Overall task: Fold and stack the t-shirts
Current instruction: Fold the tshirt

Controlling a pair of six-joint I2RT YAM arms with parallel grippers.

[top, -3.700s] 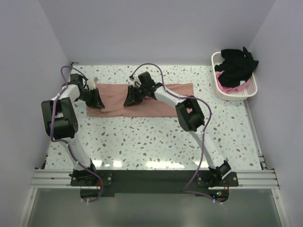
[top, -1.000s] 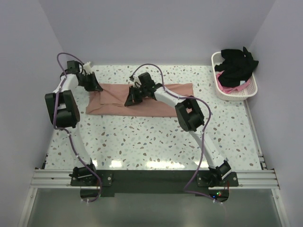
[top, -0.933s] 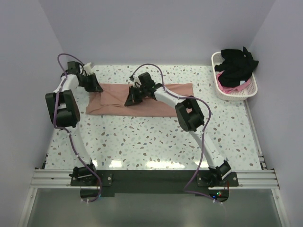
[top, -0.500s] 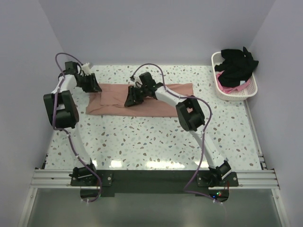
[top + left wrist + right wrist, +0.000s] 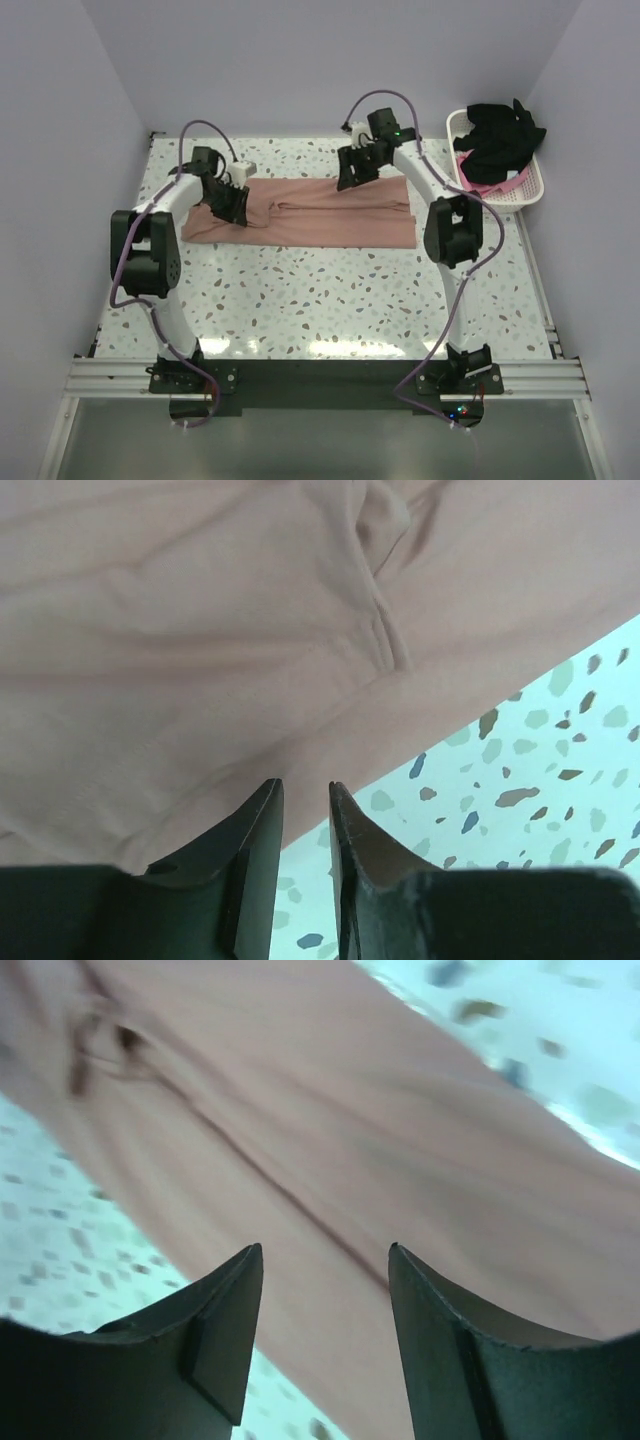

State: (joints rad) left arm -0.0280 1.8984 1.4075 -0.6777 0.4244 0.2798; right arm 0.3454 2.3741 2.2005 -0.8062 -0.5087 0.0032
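Note:
A dusty salmon-pink t-shirt point(image 5: 320, 215) lies flat as a long folded strip across the far part of the table. My left gripper point(image 5: 236, 208) hovers over its left end. In the left wrist view its jaws point(image 5: 305, 785) stand a little apart with nothing between them, above the shirt's near edge point(image 5: 200, 630). My right gripper point(image 5: 351, 174) hangs over the strip's far edge, right of the middle. Its jaws point(image 5: 325, 1250) are wide open over the cloth point(image 5: 400, 1140) and empty. A black t-shirt point(image 5: 500, 135) and a brighter pink one point(image 5: 478, 178) lie bunched in the basket.
The white lattice basket point(image 5: 530, 190) stands at the back right corner, close to the right arm's elbow. Side walls hem in the speckled table point(image 5: 330, 290). The arm bases sit on the rail at the near edge.
Both grippers were shut on the shirt a second ago and have opened and let go. The right arm swung right and back, the left moved right. The shirt now lies flat.

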